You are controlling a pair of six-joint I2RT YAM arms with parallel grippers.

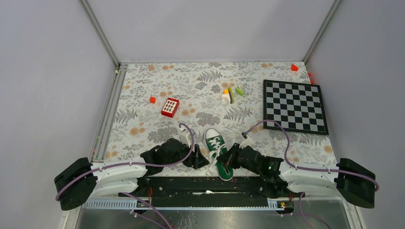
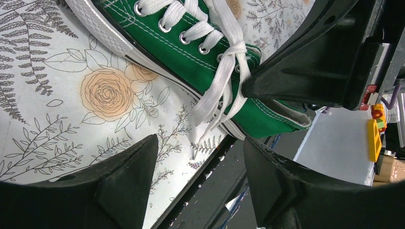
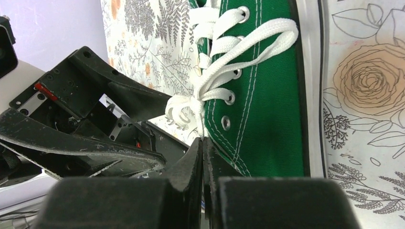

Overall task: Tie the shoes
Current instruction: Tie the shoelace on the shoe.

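Note:
A small green sneaker (image 1: 221, 168) with a white toe cap lies near the table's front edge, toe pointing away. In the left wrist view the shoe (image 2: 191, 52) shows its white laces (image 2: 224, 81) gathered at the top eyelets, with loose ends trailing down to the mat. My right gripper (image 1: 228, 160) is shut on a lace strand (image 3: 200, 90) right over the shoe's (image 3: 267, 95) lacing; its fingertips (image 3: 202, 140) press together. My left gripper (image 1: 198, 160) hovers open just left of the shoe, with nothing between its jaws (image 2: 199, 140).
A red-and-white keypad block (image 1: 170, 107) sits mid-left. A chessboard (image 1: 294, 106) lies at the right. Small coloured blocks (image 1: 231, 93) sit at centre back, an orange piece (image 1: 152, 99) at the left. The table's black front rail (image 2: 210, 176) runs right under the left jaws.

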